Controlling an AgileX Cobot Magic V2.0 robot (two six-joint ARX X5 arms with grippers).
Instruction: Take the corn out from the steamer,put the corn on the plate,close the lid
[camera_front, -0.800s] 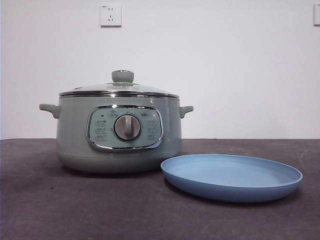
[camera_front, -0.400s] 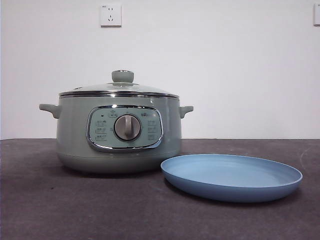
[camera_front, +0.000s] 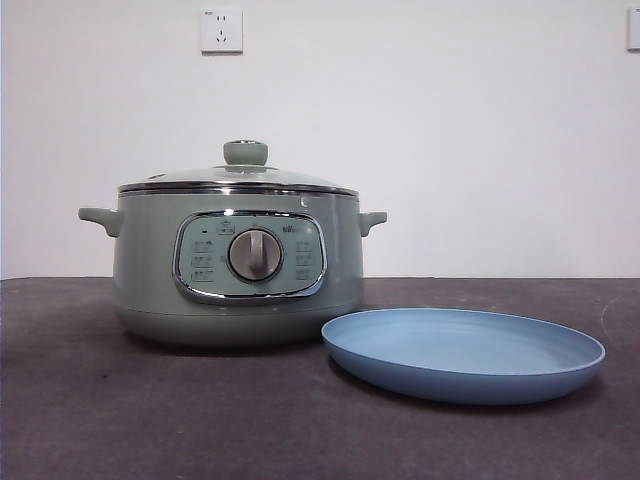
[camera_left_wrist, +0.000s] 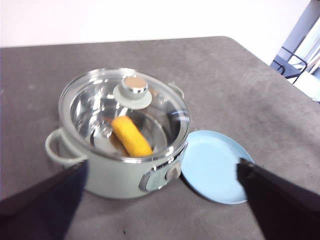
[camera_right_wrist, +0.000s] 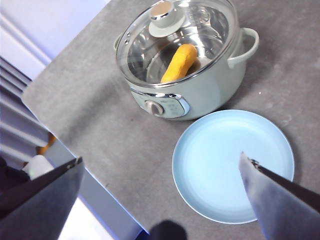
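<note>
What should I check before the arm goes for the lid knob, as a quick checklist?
1. Lid seated on steamer: ok.
2. Knob free, nothing above it: ok.
3. Corn visible inside through the glass: ok.
4. Plate bare, beside the steamer: ok.
5. Left gripper open, up off the table: ok.
6. Right gripper open, above the plate: ok.
</note>
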